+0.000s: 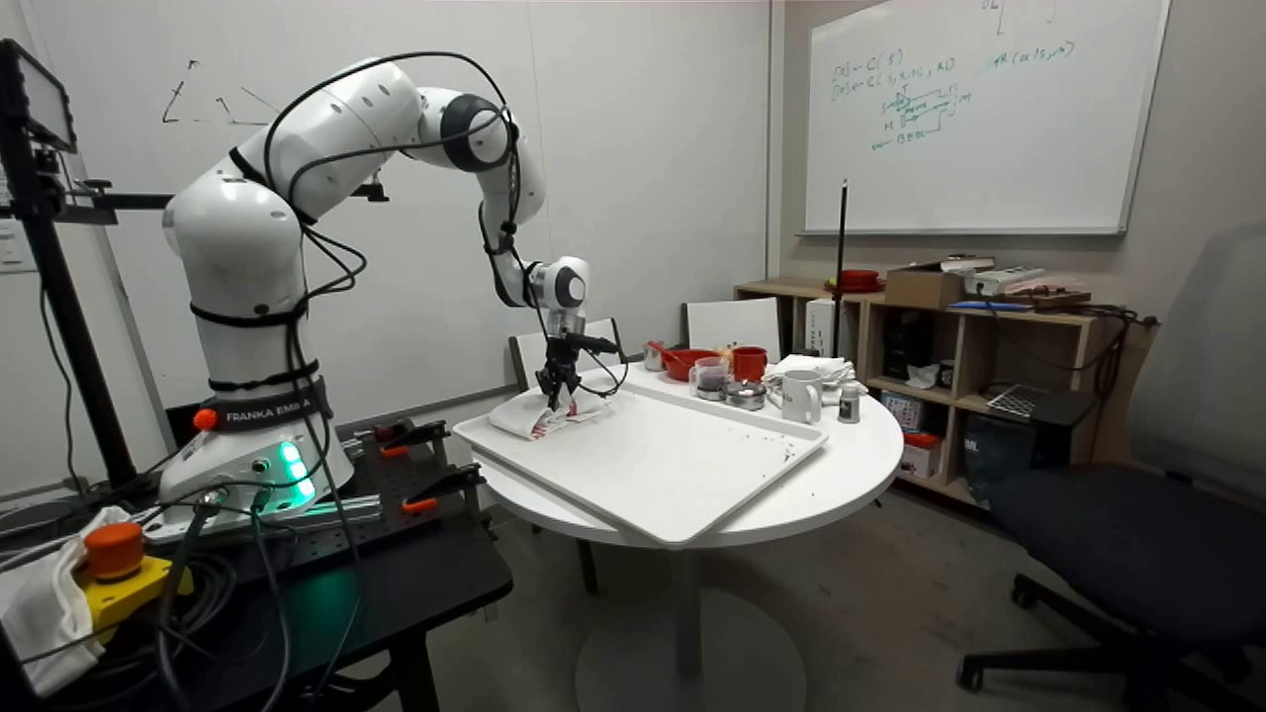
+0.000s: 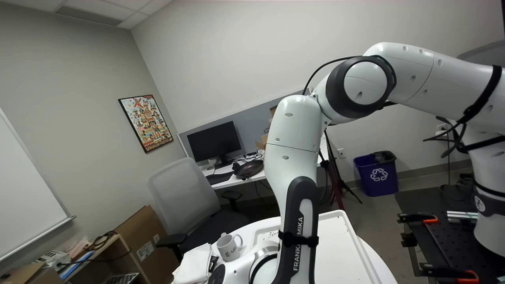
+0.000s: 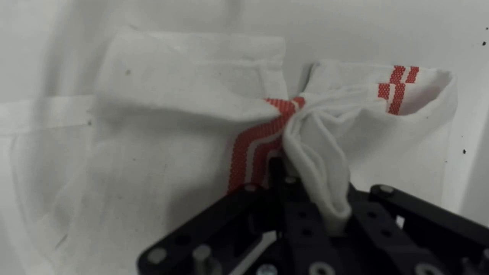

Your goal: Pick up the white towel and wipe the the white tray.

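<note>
A white towel [image 1: 516, 415] with red stripes lies bunched on the left end of the white tray [image 1: 673, 480]. My gripper [image 1: 561, 396] points down onto it there. In the wrist view my gripper [image 3: 313, 175] is shut on a pinched fold of the towel [image 3: 164, 164], and the fold stands up between the fingers. The rest of the towel lies rumpled around the fingers. The tray also shows in an exterior view [image 2: 339, 240], partly behind the arm; the gripper and towel are hidden there. Dark specks [image 1: 788, 457] lie near the tray's right end.
The tray rests on a round white table [image 1: 860, 475]. Along its back stand a red bowl [image 1: 684, 364], a red cup [image 1: 749, 363], a glass jar [image 1: 708, 376], a metal tin [image 1: 745, 396], a grey-white mug [image 1: 801, 398], a small shaker [image 1: 849, 405] and folded white cloths [image 1: 826, 370].
</note>
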